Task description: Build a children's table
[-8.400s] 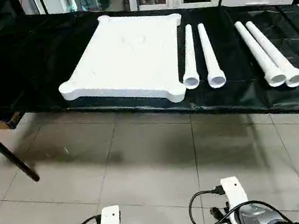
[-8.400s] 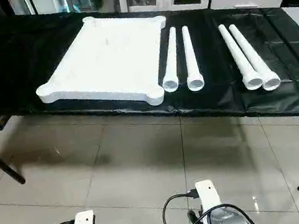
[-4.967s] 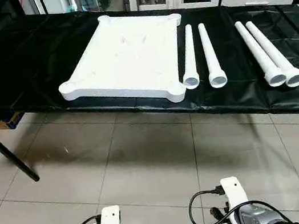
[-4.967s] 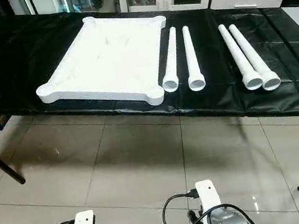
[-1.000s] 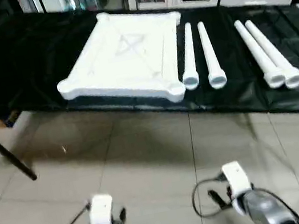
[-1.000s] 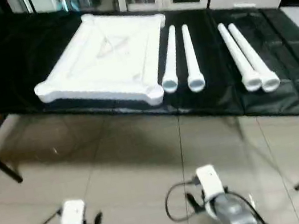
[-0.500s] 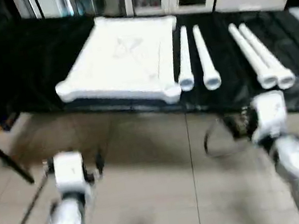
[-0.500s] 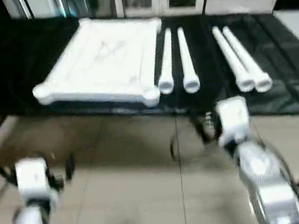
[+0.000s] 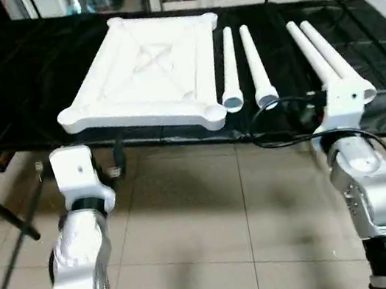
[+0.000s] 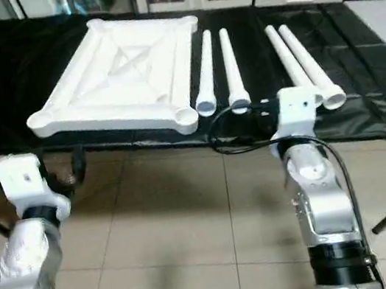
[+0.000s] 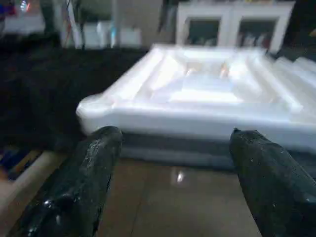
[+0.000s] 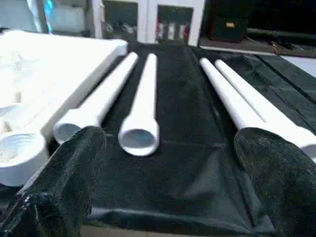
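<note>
Legs [image 12: 140,106] face right claw [image 12: 168,173]; tabletop [image 11: 207,94] faces left.

Table top [image 9: 146,70]: ribbed side up, on the work table [image 9: 11,87], towards its left.
Legs: one pair [image 9: 239,69] just right of the top; second pair [image 9: 316,55] further right, touching each other.

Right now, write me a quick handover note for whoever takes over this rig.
Left gripper: open, empty, short of the table's near edge, facing the tabletop.
Right gripper: open, empty, facing the legs.
Tabletop lies ribbed side up on the black-draped work table. Beside it two legs, a little apart, then a gap, then two more legs pressed together, flared ends toward the robot.
Done: nothing assembled.
Left: fit all four legs into the corner sockets.
</note>
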You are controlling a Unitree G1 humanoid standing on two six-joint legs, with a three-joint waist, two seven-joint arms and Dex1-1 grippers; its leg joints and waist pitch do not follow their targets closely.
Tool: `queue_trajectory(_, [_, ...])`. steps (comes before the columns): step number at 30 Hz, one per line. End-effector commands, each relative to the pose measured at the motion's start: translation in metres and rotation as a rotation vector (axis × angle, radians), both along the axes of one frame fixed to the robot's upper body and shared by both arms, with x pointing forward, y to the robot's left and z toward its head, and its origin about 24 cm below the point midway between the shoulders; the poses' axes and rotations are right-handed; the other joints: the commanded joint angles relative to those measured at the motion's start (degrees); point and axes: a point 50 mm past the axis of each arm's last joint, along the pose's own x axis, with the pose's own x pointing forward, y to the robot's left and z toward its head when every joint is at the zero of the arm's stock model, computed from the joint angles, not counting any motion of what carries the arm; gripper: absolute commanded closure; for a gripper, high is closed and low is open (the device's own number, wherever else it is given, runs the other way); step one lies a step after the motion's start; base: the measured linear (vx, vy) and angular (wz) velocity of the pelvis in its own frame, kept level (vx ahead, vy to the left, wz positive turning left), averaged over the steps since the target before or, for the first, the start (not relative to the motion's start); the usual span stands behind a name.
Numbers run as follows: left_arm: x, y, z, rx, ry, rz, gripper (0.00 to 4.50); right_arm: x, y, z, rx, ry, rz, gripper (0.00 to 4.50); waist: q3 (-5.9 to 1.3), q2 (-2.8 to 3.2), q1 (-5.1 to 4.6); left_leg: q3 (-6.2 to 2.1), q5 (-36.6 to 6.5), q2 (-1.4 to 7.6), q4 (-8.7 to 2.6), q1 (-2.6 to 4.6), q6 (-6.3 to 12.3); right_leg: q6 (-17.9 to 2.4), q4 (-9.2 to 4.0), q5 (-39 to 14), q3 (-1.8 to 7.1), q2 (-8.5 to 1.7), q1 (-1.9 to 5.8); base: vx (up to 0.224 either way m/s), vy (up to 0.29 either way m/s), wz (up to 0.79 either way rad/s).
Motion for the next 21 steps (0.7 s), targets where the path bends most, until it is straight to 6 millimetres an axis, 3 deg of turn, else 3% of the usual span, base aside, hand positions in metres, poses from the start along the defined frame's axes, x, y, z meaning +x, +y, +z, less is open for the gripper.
queue_trajectory(1, [0.001, -0.007, 0.005, -0.001, -0.01, -0.024, 0.6, -0.002, 0.004, 0.009, 0.013, -0.032, 0.028, 0.0, -3.7, 0.82, 0.2, -1.93, -5.3, 3.45, -3.74, 2.0, 0.9, -10.8, -3.0, 6.2, 2.37, -3.07, 2.18, 0.0, 0.0, 0.0])
queue_trajectory(2, [0.003, -0.014, 0.005, -0.004, 0.002, -0.07, 0.6, -0.004, 0.006, 0.008, -0.001, -0.014, 0.049, 0.0, -3.58, 1.39, 0.31, -2.03, -6.3, 3.45, -3.92, 2.06, 0.3, -10.5, -3.05, 4.7, 2.35, -3.01, 2.11, 0.0, 0.0, 0.0])
queue_trajectory(3, [0.008, -0.023, 0.005, 0.011, 0.001, -0.129, 0.6, -0.008, 0.007, 0.002, -0.031, 0.028, 0.085, 0.0, -3.18, 1.39, 0.32, -1.95, -11.0, 3.55, -4.35, 2.55, -1.77, -9.3, -3.77, -0.9, 2.41, -2.72, 1.7, 0.0, 0.0, 0.0])
queue_trajectory(4, [0.008, -0.024, 0.005, 0.01, 0.001, -0.131, 0.6, -0.008, 0.007, 0.002, -0.033, 0.03, 0.087, 0.0, -3.18, 1.39, 0.32, -1.95, -11.0, 3.55, -4.35, 2.55, -1.77, -9.3, -3.77, -0.9, 2.41, -2.72, 1.7, 0.0, 0.0, 0.0])
queue_trajectory(5, [0.012, -0.027, 0.004, 0.007, 0.002, -0.139, 0.6, -0.01, 0.007, -0.001, -0.048, 0.038, 0.097, 0.0, -3.05, 1.43, 0.3, -2.02, -13.7, 3.51, -4.56, 2.6, -3.14, -8.8, -4.04, -4.0, 2.61, -2.89, 1.58, 0.0, 0.0, 0.0])
queue_trajectory(6, [0.017, -0.03, 0.0, 0.003, 0.008, -0.132, 0.6, -0.012, 0.005, -0.004, -0.06, 0.037, 0.103, 0.0, -3.06, 0.28, 0.54, -1.99, -14.4, 3.45, -4.54, 2.68, -3.35, -8.0, -4.21, -6.8, 2.78, -3.12, 1.55, 0.0, 0.0, 0.0])
queue_trajectory(8, [0.02, -0.035, -0.001, 0.065, 0.009, -0.151, 0.6, -0.016, 0.005, -0.005, -0.045, 0.03, 0.091, 0.0, -3.12, 0.48, 0.24, -2.27, -13.7, 3.37, -4.68, 2.15, -3.6, -6.9, -4.34, -7.5, 2.83, -3.27, 1.83, 0.0, 0.0, 0.0])
queue_trajectory(11, [0.018, -0.035, 0.007, 0.053, -0.018, -0.131, 0.6, -0.015, 0.011, -0.003, -0.036, 0.022, 0.144, 0.0, -3.48, -0.03, -0.36, -2.44, -10.6, 3.34, -4.43, 1.55, -2.68, -7.1, -3.77, -3.7, 2.66, -3.41, 2.21, 0.0, 0.0, 0.0])
queue_trajectory(12, [0.017, -0.034, 0.009, 0.081, -0.021, -0.116, 0.6, -0.014, 0.011, -0.003, -0.093, 0.03, 0.141, 0.0, -3.63, 0.31, -0.54, -0.84, -10.9, 3.74, -3.27, 3.37, -4.85, -6.6, -4.65, -4.8, 3.87, -2.34, 0.46, 0.0, 0.0, 0.0])
queue_trajectory(13, [0.016, -0.033, 0.011, 0.097, -0.024, -0.118, 0.6, -0.013, 0.011, -0.001, -0.143, 0.023, 0.131, 0.0, -3.57, -0.49, -0.51, -0.08, -12.1, 3.05, -2.76, 3.43, -8.25, -5.6, -4.49, -6.9, 4.37, -0.79, 0.08, -0.003, 0.0, -0.23])
queue_trajectory(14, [0.015, -0.033, 0.012, 0.095, -0.025, -0.122, 0.6, -0.012, 0.011, 0.001, -0.16, 0.006, 0.125, 0.0, -3.74, -0.84, -0.44, -0.11, -11.4, 2.65, -2.79, 2.64, -9.14, -4.7, -4.11, -6.7, 4.65, -0.4, 0.63, -0.003, 0.003, -0.41])
queue_trajectory(15, [0.014, -0.031, 0.013, 0.087, -0.024, -0.122, 0.6, -0.011, 0.012, 0.0, -0.135, 0.001, 0.15, 0.0, -3.77, -1.06, 0.12, -1.33, -11.5, 2.16, -3.74, 1.21, -6.34, -3.9, -3.28, -3.9, 4.2, -1.05, 1.46, -0.003, 0.003, -0.41])
queue_trajectory(16, [0.014, -0.031, 0.013, 0.087, -0.024, -0.122, 0.6, -0.011, 0.012, 0.0, -0.135, 0.001, 0.15, 0.0, -3.77, -1.06, 0.12, -1.33, -11.5, 2.16, -3.74, 1.21, -6.34, -3.9, -3.28, -3.9, 4.2, -1.05, 1.46, -0.001, -0.001, -0.22])
queue_trajectory(17, [0.014, -0.03, 0.013, 0.08, -0.024, -0.12, 0.6, -0.01, 0.013, -0.001, -0.122, 0.002, 0.161, 0.0, -3.77, -0.52, -0.08, -1.54, -14.7, 2.71, -3.98, 2.35, -3.35, -4.3, -3.88, -5.5, 4.16, -1.76, 0.99, 0.0, 0.0, 0.0])
queue_trajectory(18, [0.014, -0.03, 0.013, 0.075, -0.026, -0.119, 0.6, -0.01, 0.014, -0.001, -0.115, 0.004, 0.169, 0.0, -3.38, -0.34, -0.42, -1.73, -20.1, 2.89, -4.51, 3.0, -2.32, -5.0, -4.4, -11.7, 3.75, -1.8, 1.34, 0.0, 0.0, 0.0])
queue_trajectory(20, [0.014, -0.03, 0.014, 0.06, -0.039, -0.139, 0.6, -0.012, 0.019, -0.002, -0.068, 0.003, 0.207, 0.0, -2.82, -0.79, -1.04, -1.61, -28.7, 2.76, -4.8, 4.6, -1.38, -5.5, -5.76, -22.8, 3.0, -1.31, 1.26, 0.0, 0.0, 0.0])
queue_trajectory(21, [0.014, -0.03, 0.014, 0.056, -0.043, -0.143, 0.6, -0.012, 0.02, -0.002, -0.064, 0.002, 0.212, 0.0, -2.2, -0.48, -1.36, -1.66, -33.4, 2.48, -4.78, 5.87, -1.05, -5.4, -6.92, -30.7, 2.32, -1.14, 0.96, 0.0, 0.0, 0.0])
